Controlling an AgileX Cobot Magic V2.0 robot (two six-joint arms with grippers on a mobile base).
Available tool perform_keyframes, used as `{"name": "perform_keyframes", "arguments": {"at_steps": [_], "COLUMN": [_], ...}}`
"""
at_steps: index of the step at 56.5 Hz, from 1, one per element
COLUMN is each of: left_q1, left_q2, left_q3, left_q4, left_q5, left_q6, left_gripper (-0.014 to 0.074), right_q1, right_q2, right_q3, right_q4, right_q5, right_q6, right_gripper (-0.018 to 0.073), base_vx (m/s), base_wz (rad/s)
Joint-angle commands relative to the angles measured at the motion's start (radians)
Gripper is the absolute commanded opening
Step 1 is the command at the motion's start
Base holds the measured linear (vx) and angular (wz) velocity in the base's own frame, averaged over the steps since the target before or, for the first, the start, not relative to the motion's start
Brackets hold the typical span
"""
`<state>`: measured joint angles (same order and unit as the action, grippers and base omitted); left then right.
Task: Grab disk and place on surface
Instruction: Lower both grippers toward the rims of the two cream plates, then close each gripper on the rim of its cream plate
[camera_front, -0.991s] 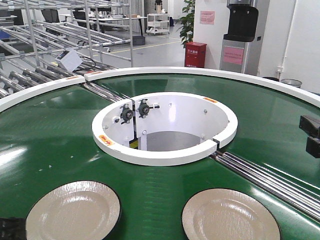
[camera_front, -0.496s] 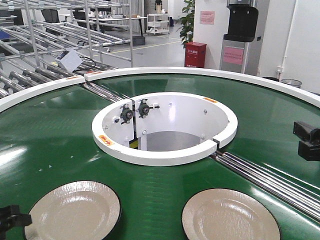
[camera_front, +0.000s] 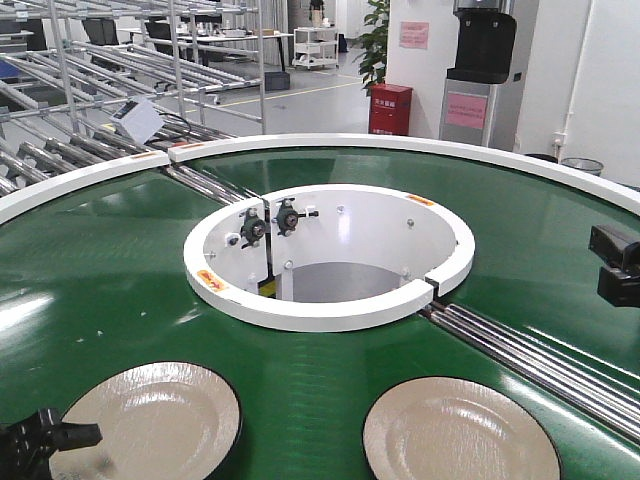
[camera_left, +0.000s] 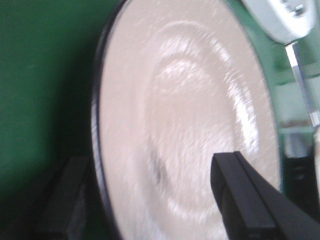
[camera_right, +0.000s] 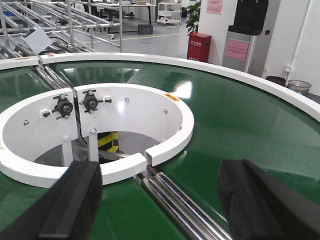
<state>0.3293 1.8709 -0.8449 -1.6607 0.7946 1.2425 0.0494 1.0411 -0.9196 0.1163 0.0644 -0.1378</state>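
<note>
No text readable; white characters on red cabinet (camera_front: 390, 108), pink wall sign (camera_front: 414, 35), orange rim labels (camera_front: 213, 281) too small

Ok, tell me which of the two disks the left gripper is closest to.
The left disk: the left gripper sits at its near-left edge, while the right disk lies alone.

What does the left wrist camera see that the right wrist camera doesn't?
Only the left wrist view: a pale, dark-rimmed disk close up, blurred, with the left gripper open, straddling its rim. Only the right wrist view: the white inner ring, steel rollers, a red cabinet. Both: the green belt and black fingers spread apart.
</note>
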Motion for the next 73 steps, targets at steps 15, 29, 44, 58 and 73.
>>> {"name": "perform_keyframes", "arguments": {"at_steps": [15, 29, 44, 58, 73], "left_q1": [-0.043, -0.061, -0.061, -0.061, -0.061], "left_q2": [0.025, 0.021, -0.018, -0.093, -0.138], "left_q3": [-0.084, -0.103, -0.103, -0.103, -0.103], "left_q4": [-0.119, -0.134, -0.134, -0.134, -0.134], "left_q5": [0.084, 0.094, 0.239, 0.258, 0.269], "left_q6": [0.019, 0.007, 0.008, 0.008, 0.008], "left_gripper": [0.0315, -0.001, -0.001, -0.001, -0.0009], "right_q1": [-0.003, -0.003, -0.085, -0.366, -0.466], "right_q2": [-0.016, -0.016, -0.006, 0.119, 0.402], "right_q3": [-0.035, -0.035, -0.035, -0.035, -0.035], "right_q4": [-0.004, -0.004, 0.089, 0.305, 0.888], "right_q5": [-0.097, -0.09, 0.169, 0.371, 0.578], "right_q6": [-0.003, -0.003, 0.162, 0.185, -0.353], "right_gripper": [0.0529, 0.0529, 0.052, 0.0482, 0.0481], "base_vx": [0.0, 0.0, 0.0, 0.0, 0.0], "base_wz": [0.0, 0.0, 0.0, 0.0, 0.0]}}
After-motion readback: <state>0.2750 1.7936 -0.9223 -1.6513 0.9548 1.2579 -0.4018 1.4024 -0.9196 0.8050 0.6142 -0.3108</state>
